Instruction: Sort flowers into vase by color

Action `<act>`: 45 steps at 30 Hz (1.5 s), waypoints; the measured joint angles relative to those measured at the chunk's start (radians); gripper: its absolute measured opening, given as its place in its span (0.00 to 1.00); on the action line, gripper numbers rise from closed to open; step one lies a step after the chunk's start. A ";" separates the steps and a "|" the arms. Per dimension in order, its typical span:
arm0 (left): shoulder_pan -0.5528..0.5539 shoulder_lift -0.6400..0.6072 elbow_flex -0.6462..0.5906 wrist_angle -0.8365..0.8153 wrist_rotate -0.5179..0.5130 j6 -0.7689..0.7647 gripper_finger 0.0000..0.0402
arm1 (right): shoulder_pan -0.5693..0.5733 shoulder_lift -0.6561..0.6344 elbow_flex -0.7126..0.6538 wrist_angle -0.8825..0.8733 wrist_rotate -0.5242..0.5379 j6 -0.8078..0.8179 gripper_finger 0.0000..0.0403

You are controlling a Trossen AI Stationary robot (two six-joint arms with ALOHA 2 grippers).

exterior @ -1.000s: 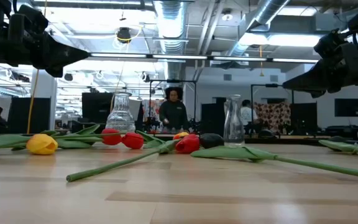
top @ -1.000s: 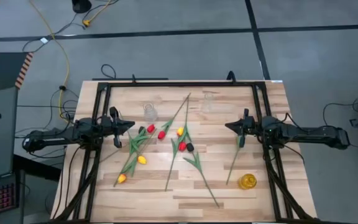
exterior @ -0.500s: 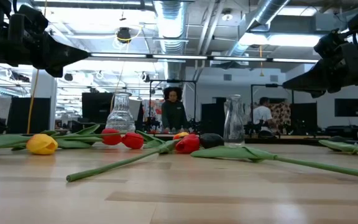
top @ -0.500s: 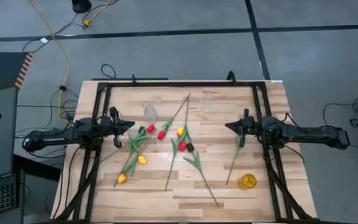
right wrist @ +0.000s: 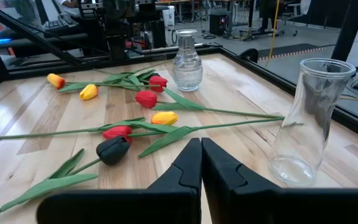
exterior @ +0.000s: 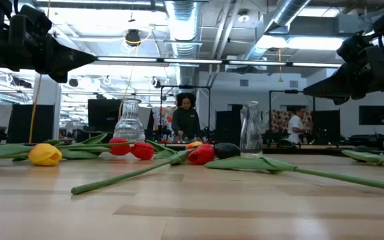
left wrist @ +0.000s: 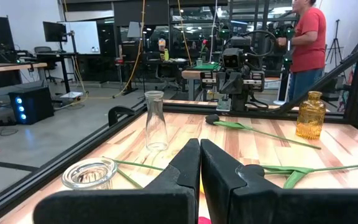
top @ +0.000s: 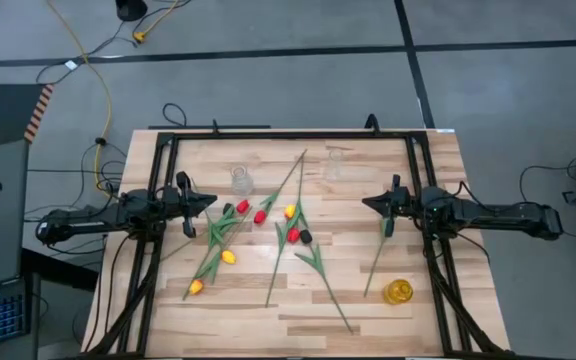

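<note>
Several tulips with long green stems lie flat on the middle of the wooden table. Their heads are red, yellow or near-black; in the right wrist view a red head and a black one show. One more stem lies under the right arm, its dark bud toward that gripper. My left gripper hovers shut at the table's left. My right gripper hovers shut at the right. Both point level at the flowers from above the table.
A round clear vase stands far left of centre. A tall clear vase stands far right of centre. An amber vase stands near the right front. A black frame borders the table. People move in the room beyond.
</note>
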 joint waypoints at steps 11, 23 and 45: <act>0.000 0.000 0.000 0.000 -0.001 0.000 0.00 | 0.000 0.000 0.000 0.000 0.000 0.000 0.09; 0.000 0.000 0.000 0.004 -0.002 -0.024 0.00 | 0.000 0.000 0.000 0.000 0.000 0.000 0.09; 0.000 0.000 0.000 0.021 -0.156 -0.249 0.42 | 0.000 0.000 0.000 0.000 0.000 0.000 0.09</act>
